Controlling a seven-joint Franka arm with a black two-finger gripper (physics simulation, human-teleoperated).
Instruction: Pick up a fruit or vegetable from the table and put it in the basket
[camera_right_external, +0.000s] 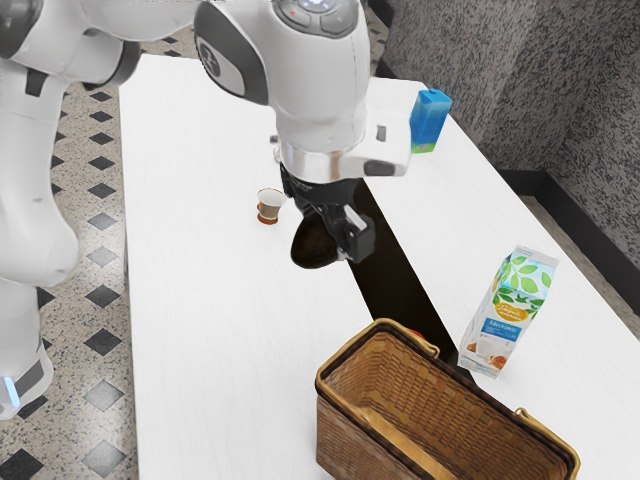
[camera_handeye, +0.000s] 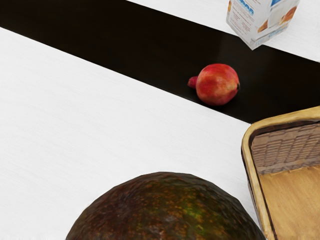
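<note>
The jaws (camera_right_external: 336, 236) are grasping a dark, bumpy avocado (camera_right_external: 314, 244), and they are holding it up above the white worktop (camera_right_external: 205, 330). The avocado is hanging near the black strip (camera_right_external: 398, 290), and it is not yet reaching the basket (camera_right_external: 345, 430). The basket is waiting with its top open, and a red pomegranate (camera_handeye: 218, 84) is lying on the strip near its rim. A tall carton (camera_right_external: 510, 315) is standing close by too. The avocado is looking plump and round, so I am guessing it will feel a bit heavy for its size. Its skin is looking tough and rough, which should be helping the grip, but the inside may be soft, so too hard a squeeze could be leaving a bruise. Its curved sides could be slipping if the hold is too near an end, so the best place for holding is around its fat middle, with a firm but kind pinch. Next, the arm should be going slowly over the basket, staying above the rim and handles, and then letting the avocado down low inside, so it is not bumping or rolling hard.
</note>
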